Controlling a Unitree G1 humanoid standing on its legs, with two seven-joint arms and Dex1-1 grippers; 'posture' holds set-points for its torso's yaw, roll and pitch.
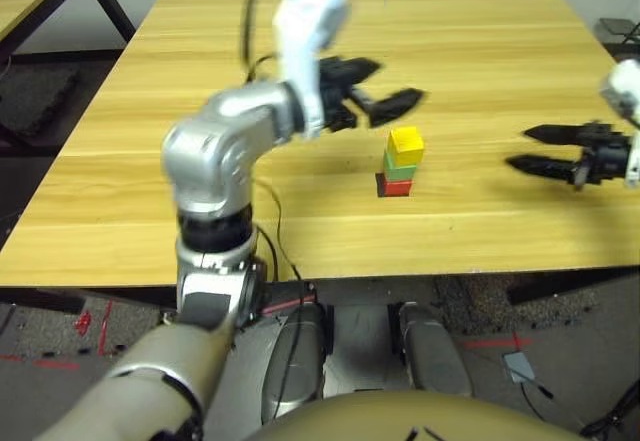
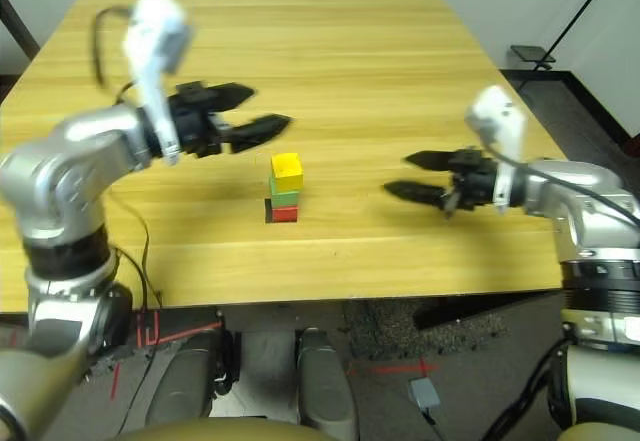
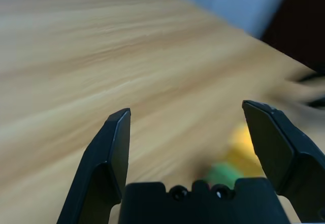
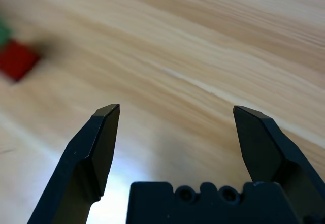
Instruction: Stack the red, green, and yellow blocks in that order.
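Stack complete: yellow block (image 2: 287,169) on green block (image 2: 284,197) on red block (image 2: 284,213), mid-table (image 2: 400,111). Left gripper (image 2: 262,119) nearer, just above-left of stack, spread wide, empty; right gripper (image 2: 410,176) well apart toward right edge, likewise spread, empty.

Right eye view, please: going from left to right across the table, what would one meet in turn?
Left gripper, open → stack of the red block, green block and yellow block, bottom to top → right gripper, open, all over the wooden table.

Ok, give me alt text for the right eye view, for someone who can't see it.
A three-block stack stands on the wooden table: red block at the bottom, green block in the middle, yellow block on top. The left claw and right claw are open, one on each side, touching nothing.
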